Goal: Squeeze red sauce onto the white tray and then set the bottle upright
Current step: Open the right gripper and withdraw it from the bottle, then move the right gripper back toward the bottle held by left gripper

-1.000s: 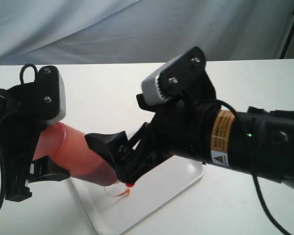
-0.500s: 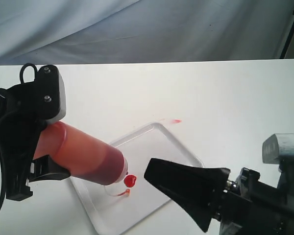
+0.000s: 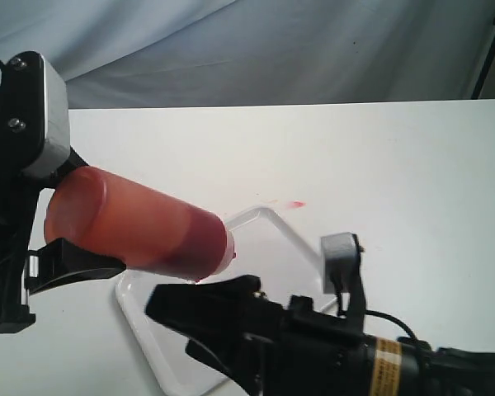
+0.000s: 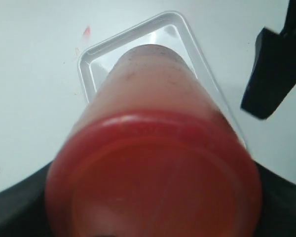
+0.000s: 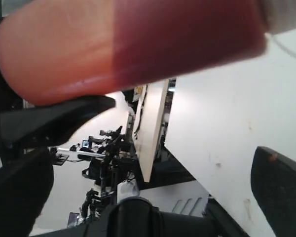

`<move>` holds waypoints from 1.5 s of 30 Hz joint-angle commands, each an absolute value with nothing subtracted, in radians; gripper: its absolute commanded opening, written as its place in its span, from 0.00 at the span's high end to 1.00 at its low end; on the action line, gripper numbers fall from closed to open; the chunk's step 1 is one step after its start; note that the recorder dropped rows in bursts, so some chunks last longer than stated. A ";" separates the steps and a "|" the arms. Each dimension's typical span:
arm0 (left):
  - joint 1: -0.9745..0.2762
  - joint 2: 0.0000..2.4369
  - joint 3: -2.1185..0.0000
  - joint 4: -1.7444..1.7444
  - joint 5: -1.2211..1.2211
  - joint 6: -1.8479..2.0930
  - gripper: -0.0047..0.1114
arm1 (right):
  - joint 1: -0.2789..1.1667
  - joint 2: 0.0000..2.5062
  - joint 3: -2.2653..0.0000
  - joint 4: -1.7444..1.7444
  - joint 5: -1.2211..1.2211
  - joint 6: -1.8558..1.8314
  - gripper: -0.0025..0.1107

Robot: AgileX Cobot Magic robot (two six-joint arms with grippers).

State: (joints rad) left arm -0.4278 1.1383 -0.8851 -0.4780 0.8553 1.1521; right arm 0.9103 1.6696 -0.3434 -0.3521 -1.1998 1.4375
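The bottle [image 3: 140,227] hangs tilted over the table, cap end lower and toward the white tray [image 3: 268,227], with darker red sauce [image 3: 194,243] pooled near the cap. My left gripper [image 3: 73,219] is shut on the bottle's base end. In the left wrist view the bottle [image 4: 153,148] fills the frame above the tray [image 4: 89,64]. My right gripper [image 3: 177,326] is open just below and in front of the bottle's cap end. Its wrist view shows the bottle [image 5: 138,44] above wide-apart fingers [image 5: 281,182]. The nozzle and any sauce on the tray are hidden.
A small red smear [image 3: 295,203] marks the white table just beyond the tray's far corner. The right arm [image 3: 379,363] covers the tray's near half. A grey cloth backdrop [image 3: 247,41] stands behind the table.
The right arm swept from the right side to the front, under the bottle's cap end. The left gripper rose with the bottle. The red blob on the tray is now covered.
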 commanded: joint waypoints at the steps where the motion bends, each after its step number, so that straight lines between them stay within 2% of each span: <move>1: -0.429 1.111 -0.889 -0.517 0.824 1.161 0.96 | 0.920 1.697 -0.463 -0.377 -1.221 1.464 0.05; 14: -0.429 1.105 -0.889 -0.541 0.809 1.161 0.96 | 0.977 1.718 -0.480 -0.243 -1.221 1.395 0.05; 24: -0.429 1.105 -0.889 -0.541 0.807 1.161 0.96 | 0.977 1.729 -0.480 -0.326 -1.221 1.376 0.05; 35: -0.429 1.105 -0.889 -0.536 0.808 1.161 0.96 | 0.977 1.727 -0.480 -0.802 -1.221 1.199 0.05; 42: -0.429 1.105 -0.889 -0.536 0.808 1.161 0.96 | 0.930 1.642 -0.480 -0.918 -1.221 1.127 0.05; 45: -0.429 1.105 -0.889 -0.536 0.808 1.161 0.96 | 0.865 1.560 -0.480 -1.009 -1.040 1.129 0.05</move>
